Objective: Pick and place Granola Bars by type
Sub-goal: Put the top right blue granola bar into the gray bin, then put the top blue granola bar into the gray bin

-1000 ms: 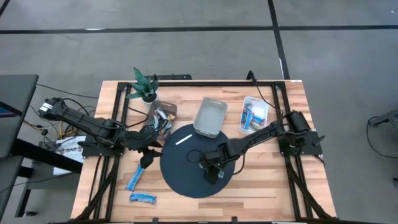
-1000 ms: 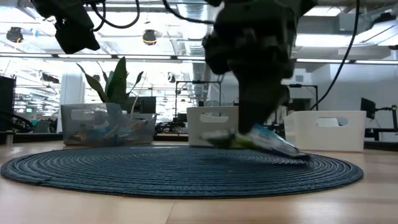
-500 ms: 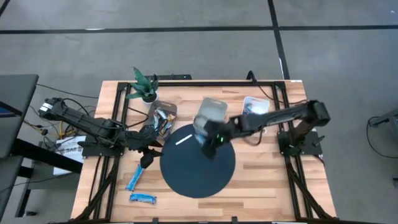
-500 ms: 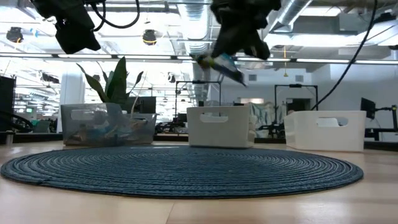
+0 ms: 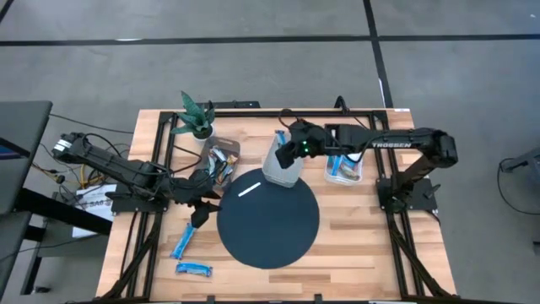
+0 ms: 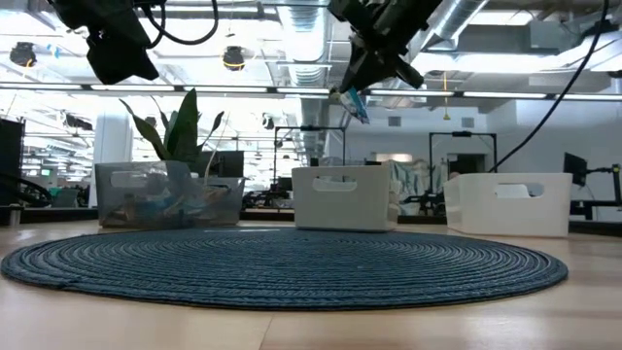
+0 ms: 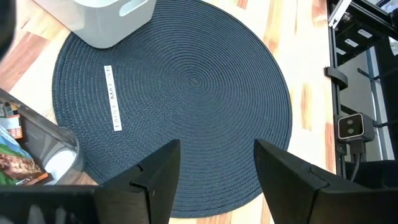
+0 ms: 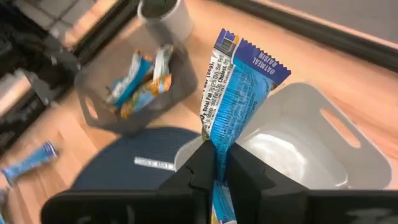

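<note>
My right gripper (image 5: pixel 285 153) is shut on a bright blue and white granola bar (image 8: pixel 239 87), high above the middle white bin (image 5: pixel 283 166). In the low view the bar (image 6: pixel 354 102) pokes out below the gripper (image 6: pixel 374 58). My left gripper (image 7: pixel 217 180) is open and empty, above the left edge of the round dark mat (image 5: pixel 268 219). Two blue bars (image 5: pixel 183 242) (image 5: pixel 192 269) lie flat on the table near the front left. A clear bin (image 5: pixel 221 157) holds multicoloured bars. The right white bin (image 5: pixel 345 159) holds blue bars. My right gripper pinches the blue bar between its two fingers, across the wrapper's flat faces (image 8: pixel 215 146), partway along its length. The longer part, with the crimped end (image 8: pixel 249 53), sticks out past the fingertips. The fingers slant down toward the table's left, and the bar is tilted and lifted clear.
A thin white stick (image 5: pixel 247 190) lies on the mat's far left part. A potted plant (image 5: pixel 196 118) stands at the far left, behind the clear bin. The three bins stand in a row along the mat's far side. Black frame rails run along both table sides.
My right gripper has risen from the mat with the blue bar and gone toward the table's far edge, to above the middle white bin. The bar, which lay on the mat, is now lifted clear and tilted.
</note>
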Controlling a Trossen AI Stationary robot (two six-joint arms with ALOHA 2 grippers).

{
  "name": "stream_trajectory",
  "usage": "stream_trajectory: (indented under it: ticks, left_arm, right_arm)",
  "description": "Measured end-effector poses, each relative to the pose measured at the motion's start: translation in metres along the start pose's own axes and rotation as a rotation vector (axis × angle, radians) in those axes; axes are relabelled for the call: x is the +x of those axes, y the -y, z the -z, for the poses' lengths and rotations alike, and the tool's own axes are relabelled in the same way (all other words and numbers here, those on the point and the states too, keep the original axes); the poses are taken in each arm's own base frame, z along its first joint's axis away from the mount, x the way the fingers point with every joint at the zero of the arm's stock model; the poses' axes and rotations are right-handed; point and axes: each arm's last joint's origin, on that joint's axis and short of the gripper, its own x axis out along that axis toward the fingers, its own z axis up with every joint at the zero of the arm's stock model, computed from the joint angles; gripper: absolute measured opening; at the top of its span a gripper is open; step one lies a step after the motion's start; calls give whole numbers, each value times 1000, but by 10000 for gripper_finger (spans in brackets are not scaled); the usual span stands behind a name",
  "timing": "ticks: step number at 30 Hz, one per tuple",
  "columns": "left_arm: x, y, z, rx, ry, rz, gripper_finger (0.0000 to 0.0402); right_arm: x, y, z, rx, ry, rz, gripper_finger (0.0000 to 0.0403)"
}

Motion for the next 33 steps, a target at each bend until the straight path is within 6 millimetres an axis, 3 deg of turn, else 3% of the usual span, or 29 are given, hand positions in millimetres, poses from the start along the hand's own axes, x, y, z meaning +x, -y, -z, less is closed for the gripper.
stream_trajectory:
  ticks: [11, 16, 22, 28, 33]
  left_arm:
    - [0, 1, 2, 10, -40, 38, 196]
    - [-1, -2, 10, -29, -166, 48, 196]
    - [-5, -1, 32, -107, -377, 10, 196]
    - [-6, 13, 49, -318, -458, -43, 196]
    - [5, 22, 62, -477, -494, -156, 196]
  right_arm:
    - [-2, -5, 0, -34, 6, -47, 168]
    - [-12, -25, 11, -184, -41, -221, 215]
    - [-41, -47, 36, -326, -102, -314, 222]
    - [-68, -45, 61, -405, -211, -254, 206]
    - [-94, -40, 69, -453, -214, -233, 193]
